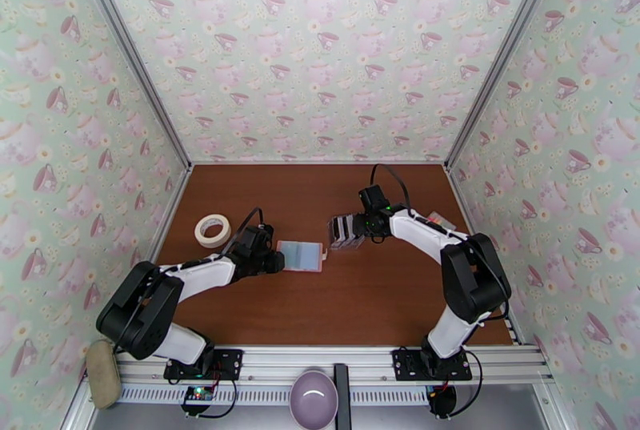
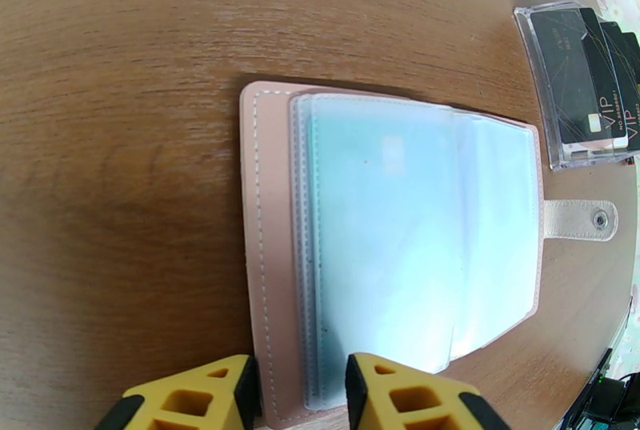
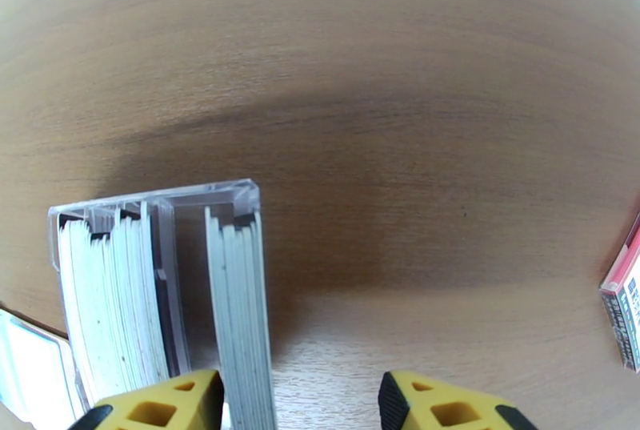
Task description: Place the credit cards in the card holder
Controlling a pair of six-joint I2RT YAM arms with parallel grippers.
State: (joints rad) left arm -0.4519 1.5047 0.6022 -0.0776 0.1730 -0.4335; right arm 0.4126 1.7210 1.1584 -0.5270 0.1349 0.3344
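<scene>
Overhead, the credit cards [image 1: 346, 231] look dark; up close, pale edges by the wide-open right gripper [image 3: 298, 391]; left gripper [image 2: 302, 375] sits ajar over the card holder [image 2: 272, 223].

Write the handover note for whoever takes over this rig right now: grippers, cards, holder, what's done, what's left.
Left gripper: open, jaws partly apart over the near edge of the card holder, which lies unfolded flat on the table, sleeves up.
Right gripper: open, with one pack of the credit cards between its jaws, not clamped.
Cards: upright in the clear stand, just beside the holder.
Done: holder lies open; no card seen in its sleeves.
Left: pull the cards out and slide them into the sleeves.
</scene>
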